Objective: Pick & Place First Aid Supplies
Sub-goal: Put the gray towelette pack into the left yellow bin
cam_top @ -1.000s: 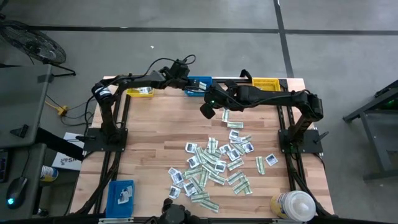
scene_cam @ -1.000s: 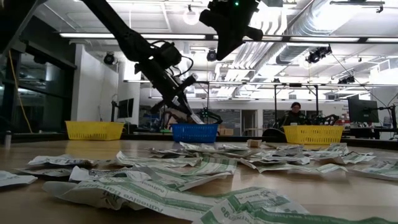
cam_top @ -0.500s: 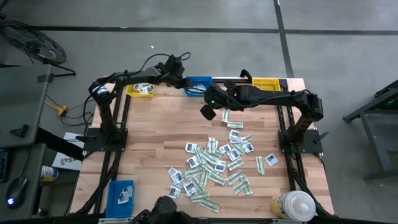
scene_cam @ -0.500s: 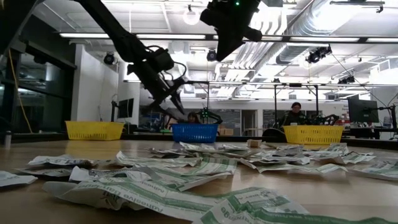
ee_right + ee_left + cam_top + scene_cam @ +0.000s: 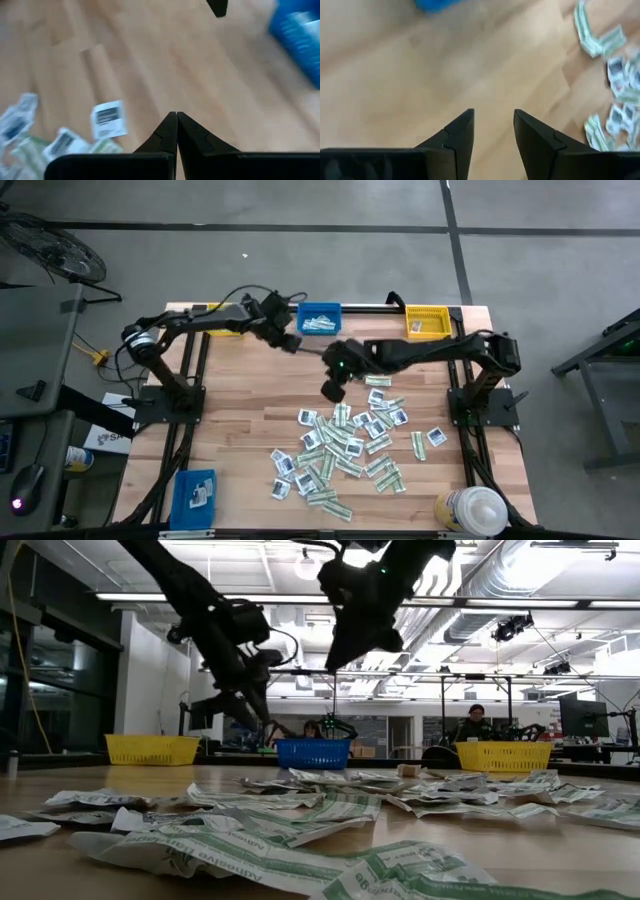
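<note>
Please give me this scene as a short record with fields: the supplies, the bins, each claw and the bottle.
supplies: many small flat paper packets, white and pale green, scattered on the wooden table
far bins: blue plastic bin with packets inside; two yellow plastic bins
near bin: second blue plastic bin, near left corner
left claw: open, empty, above bare wood near the far blue bin
right claw: shut, empty, above the pile's far edge
bottle: large white-capped bottle, near right corner

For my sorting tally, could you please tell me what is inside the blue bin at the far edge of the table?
The blue bin holds a few pale packets, seen from above. How many, and anything beneath them, cannot be told; from table height its wall hides the contents.
</note>
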